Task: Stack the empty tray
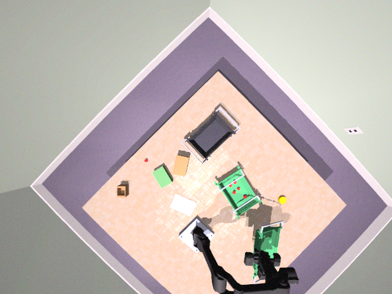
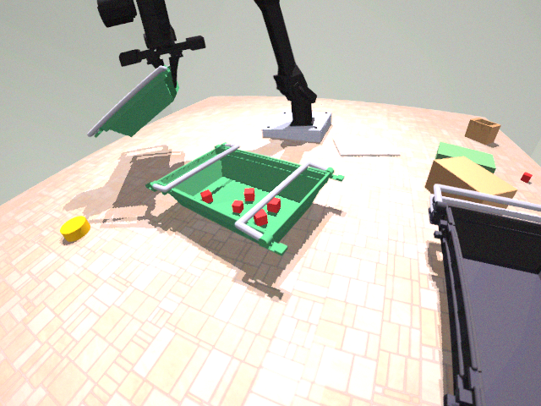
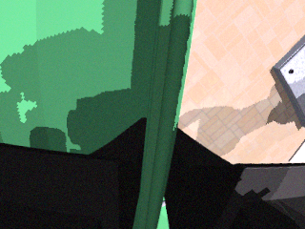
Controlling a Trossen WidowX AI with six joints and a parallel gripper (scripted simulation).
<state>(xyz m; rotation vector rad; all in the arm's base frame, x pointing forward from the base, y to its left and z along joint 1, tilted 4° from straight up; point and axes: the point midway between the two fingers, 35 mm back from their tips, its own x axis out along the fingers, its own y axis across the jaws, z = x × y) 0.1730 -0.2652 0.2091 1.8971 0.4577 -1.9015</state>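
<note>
The loaded green tray (image 1: pixel 247 186) (image 2: pixel 258 167) stands on the table with several red blocks (image 1: pixel 238 188) (image 2: pixel 248 194) inside. One grey wire bar (image 1: pixel 231 181) (image 2: pixel 273 194) and the other bar (image 1: pixel 246 204) (image 2: pixel 200 167) both lie across its top. My gripper (image 2: pixel 168 72) (image 3: pixel 152 126) is shut on the long side rim of the empty green tray (image 1: pixel 267 240) (image 2: pixel 142 106) (image 3: pixel 48 48). That tray hangs in the air, steeply tilted in the exterior view, beyond one end of the loaded tray and apart from it. In the top view the arm hides the fingertips and part of the held tray.
A large black tray (image 1: pixel 210 134) (image 2: pixel 502 301) stands beyond the loaded tray. A yellow disc (image 1: pixel 282 199) (image 2: pixel 74 228) lies beside the loaded tray. An orange box (image 1: pixel 181 165), a green box (image 1: pixel 162 176), a small open box (image 1: pixel 121 191) and a white plate (image 1: pixel 183 204) are on the other side.
</note>
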